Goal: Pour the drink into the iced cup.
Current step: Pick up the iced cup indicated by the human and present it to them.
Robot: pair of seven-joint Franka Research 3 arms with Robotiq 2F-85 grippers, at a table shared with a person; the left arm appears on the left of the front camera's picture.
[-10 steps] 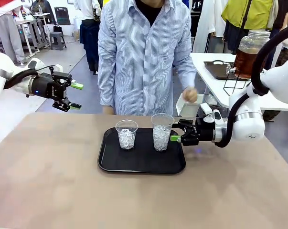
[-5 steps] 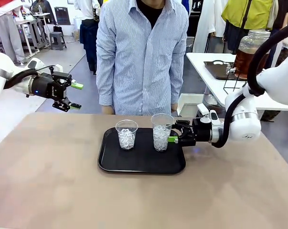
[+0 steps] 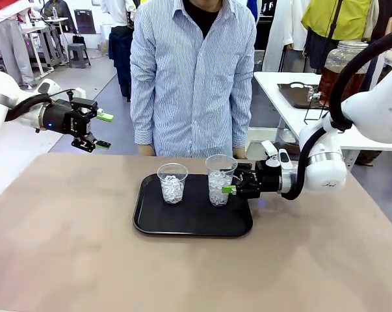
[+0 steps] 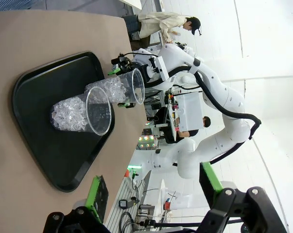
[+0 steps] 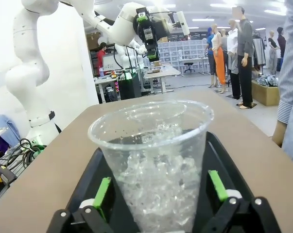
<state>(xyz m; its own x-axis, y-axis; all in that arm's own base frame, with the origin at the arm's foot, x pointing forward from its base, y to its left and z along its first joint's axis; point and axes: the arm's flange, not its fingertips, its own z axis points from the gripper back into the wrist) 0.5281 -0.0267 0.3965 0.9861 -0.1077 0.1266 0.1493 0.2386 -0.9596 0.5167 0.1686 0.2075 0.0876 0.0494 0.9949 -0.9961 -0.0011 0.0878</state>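
Right wrist view: my right claw is spread around the iced cup on the tray; left claw spread too.

Left cup, right cup: clear plastic, upright, part-filled with ice, no liquid, apart on black tray. Left cup midway front to back, left of middle; right cup also midway, right of middle. Drink: amber-brown, in lidded glass jar on white side table.
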